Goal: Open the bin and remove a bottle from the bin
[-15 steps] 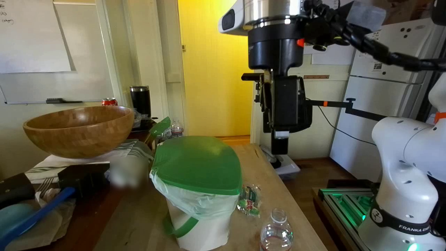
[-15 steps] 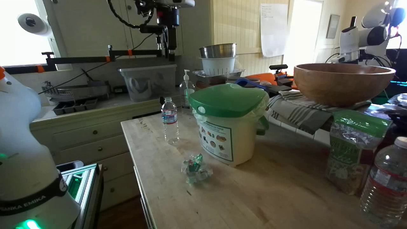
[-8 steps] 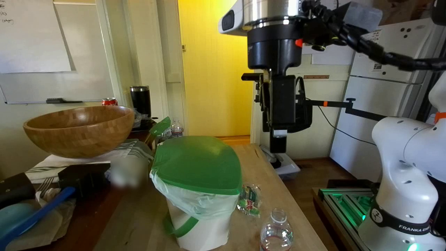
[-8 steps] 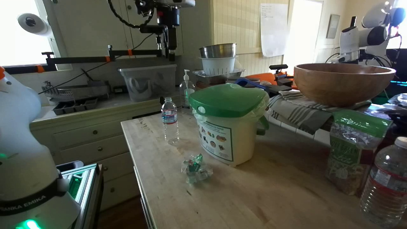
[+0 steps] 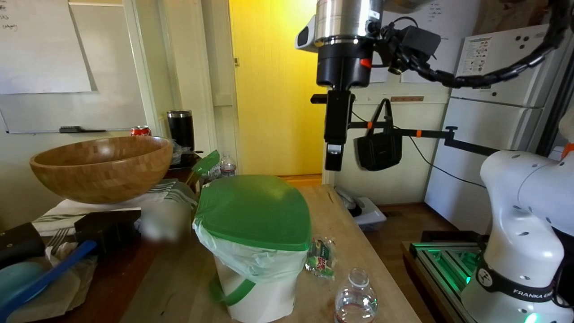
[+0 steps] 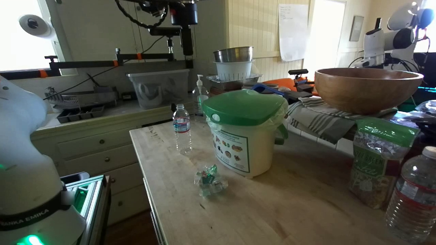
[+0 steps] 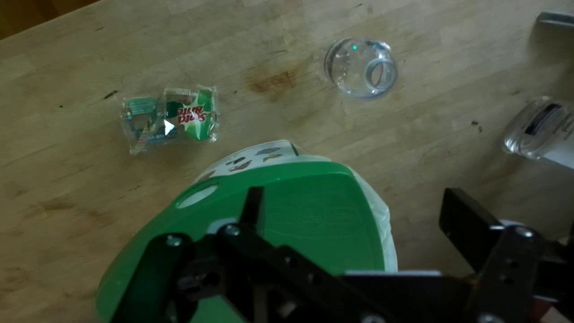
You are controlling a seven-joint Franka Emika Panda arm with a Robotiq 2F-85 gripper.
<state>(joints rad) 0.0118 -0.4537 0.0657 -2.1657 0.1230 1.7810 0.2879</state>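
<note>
The bin (image 5: 260, 287) is white with a translucent liner around its rim and stands on the wooden table; its green lid (image 5: 255, 211) is shut. It also shows in an exterior view (image 6: 245, 149), and its lid fills the lower part of the wrist view (image 7: 314, 215). The bin's inside is hidden. A slim clear bottle (image 6: 183, 131) stands upright beside the bin, apart from it; it also shows in an exterior view (image 5: 355, 298) and from above in the wrist view (image 7: 361, 67). My gripper (image 5: 334, 163) is open and empty, above table height and pointing down. In the wrist view its fingers (image 7: 354, 197) straddle the lid's edge.
A sponge packet (image 6: 210, 180) lies near the bin. A soap dispenser (image 6: 200, 93) stands behind the bottle. A wooden bowl (image 6: 368, 90) sits on a striped towel. A green-topped bag (image 6: 381, 163) and a larger clear bottle (image 6: 415, 195) stand at the table's far side.
My gripper has moved up and left in an exterior view and looks smaller there, uncovering a black bag on the wall behind. The bin, lid and bottle have not moved.
</note>
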